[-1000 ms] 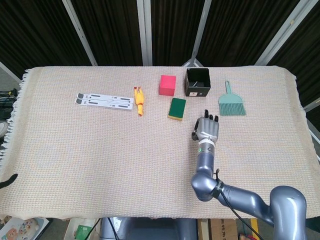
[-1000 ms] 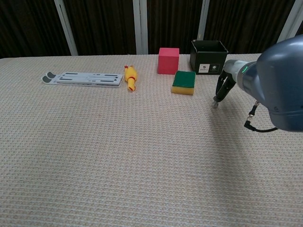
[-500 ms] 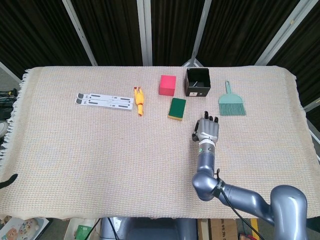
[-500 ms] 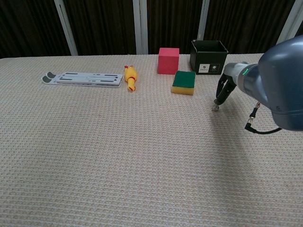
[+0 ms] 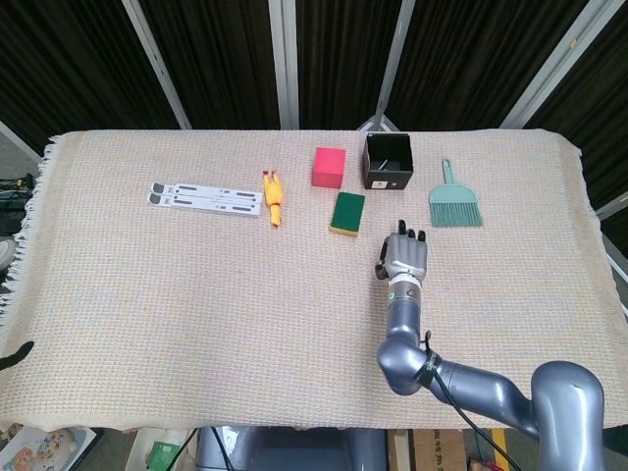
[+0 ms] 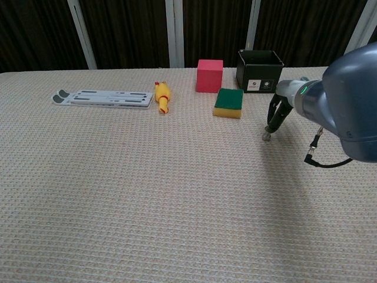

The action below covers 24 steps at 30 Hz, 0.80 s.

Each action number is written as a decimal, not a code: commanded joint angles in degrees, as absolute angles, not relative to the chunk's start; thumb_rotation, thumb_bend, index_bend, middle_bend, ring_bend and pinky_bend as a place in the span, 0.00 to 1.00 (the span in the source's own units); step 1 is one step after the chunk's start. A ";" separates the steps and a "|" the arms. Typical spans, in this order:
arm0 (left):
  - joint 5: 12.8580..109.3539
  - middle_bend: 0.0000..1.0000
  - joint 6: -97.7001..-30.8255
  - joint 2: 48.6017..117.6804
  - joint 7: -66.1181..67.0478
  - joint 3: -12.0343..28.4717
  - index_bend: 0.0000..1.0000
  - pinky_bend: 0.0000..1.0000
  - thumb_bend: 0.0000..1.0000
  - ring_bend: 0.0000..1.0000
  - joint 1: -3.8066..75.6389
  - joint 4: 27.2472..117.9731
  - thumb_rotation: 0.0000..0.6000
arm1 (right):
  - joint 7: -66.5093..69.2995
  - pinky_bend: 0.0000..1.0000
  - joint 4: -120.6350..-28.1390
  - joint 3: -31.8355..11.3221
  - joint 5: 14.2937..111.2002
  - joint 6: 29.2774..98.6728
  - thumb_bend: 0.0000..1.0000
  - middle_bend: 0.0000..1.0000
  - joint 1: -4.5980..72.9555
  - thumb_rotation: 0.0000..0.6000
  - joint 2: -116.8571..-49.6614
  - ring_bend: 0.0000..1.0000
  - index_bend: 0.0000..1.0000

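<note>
Right hand (image 5: 405, 257) low over cloth (image 5: 196, 294), palm down, fingers loosely apart, holding nothing; green sponge (image 5: 347, 213) nearest.

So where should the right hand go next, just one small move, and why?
Probably a short reach forward and left: the right hand is empty over the woven cloth, and the green and yellow sponge lies nearest, apart from its fingertips.

A table (image 5: 147, 324) covered by a beige woven cloth, fringed at its left edge. Behind the table, dark ribbed panels (image 5: 216, 59) between pale metal struts (image 5: 283, 59).
</note>
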<state>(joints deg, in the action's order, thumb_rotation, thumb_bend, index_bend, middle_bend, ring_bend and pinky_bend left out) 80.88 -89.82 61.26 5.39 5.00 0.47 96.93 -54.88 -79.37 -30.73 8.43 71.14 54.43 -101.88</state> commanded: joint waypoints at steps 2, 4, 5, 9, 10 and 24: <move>80.84 0.00 -89.82 61.29 5.49 5.02 0.12 0.00 0.24 0.00 0.48 96.95 1.00 | -55.60 0.04 -79.92 -30.39 7.83 71.07 0.38 0.05 54.56 1.00 -101.38 0.12 0.53; 80.80 0.00 -89.76 61.32 5.56 5.01 0.12 0.00 0.24 0.00 0.50 96.96 1.00 | -55.95 0.04 -80.21 -30.23 7.42 70.94 0.38 0.05 54.63 1.00 -101.12 0.11 0.52; 80.79 0.00 -89.75 61.31 5.59 5.01 0.12 0.00 0.24 0.00 0.50 96.97 1.00 | -56.03 0.04 -80.31 -30.19 7.24 70.89 0.38 0.05 54.65 1.00 -101.04 0.11 0.52; 80.88 0.00 -89.91 61.30 5.61 4.97 0.12 0.00 0.24 0.00 0.42 97.02 1.00 | -56.07 0.04 -80.57 -29.99 6.85 70.71 0.38 0.05 54.82 1.00 -100.78 0.11 0.50; 80.85 0.00 -89.97 61.30 5.58 4.99 0.12 0.00 0.24 0.00 0.39 97.03 1.00 | -56.06 0.04 -80.57 -29.90 6.81 70.70 0.38 0.05 54.88 1.00 -100.76 0.11 0.50; 80.55 0.00 -90.00 61.29 5.35 5.21 0.12 0.00 0.24 0.00 0.40 96.93 1.00 | -56.55 0.01 -84.60 -30.02 5.40 69.60 0.11 0.00 54.78 1.00 -97.52 0.03 0.05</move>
<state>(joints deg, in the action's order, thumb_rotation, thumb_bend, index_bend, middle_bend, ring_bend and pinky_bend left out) 80.55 -90.00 61.29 5.35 5.21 0.41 96.94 -56.91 -83.51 -29.74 5.28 69.95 55.06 -98.47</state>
